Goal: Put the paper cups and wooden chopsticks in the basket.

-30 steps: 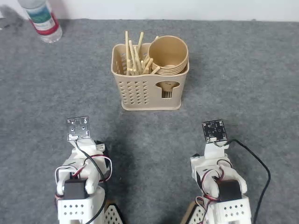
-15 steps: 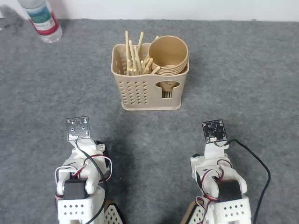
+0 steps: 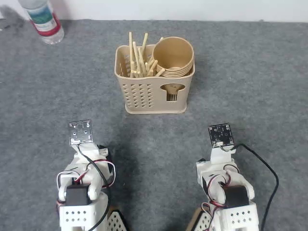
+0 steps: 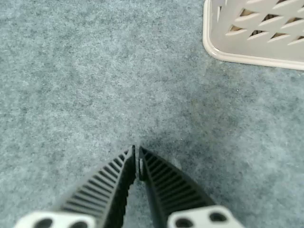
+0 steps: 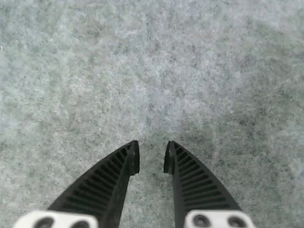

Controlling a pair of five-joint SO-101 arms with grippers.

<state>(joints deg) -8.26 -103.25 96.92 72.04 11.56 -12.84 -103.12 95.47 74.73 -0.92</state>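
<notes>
Nothing moved: slotted basket [image 3: 149,94] (beige plastic) holds stacked paper cups [image 3: 174,55], wooden chopsticks [image 3: 138,57].

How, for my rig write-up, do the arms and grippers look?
Left arm and right arm are white shells with black servos and red, white and black wires; each carries a small square circuit board. A black cable trails from the right arm. Left gripper and right gripper have black, ribbed, tapering fingers on white mounts.
</notes>
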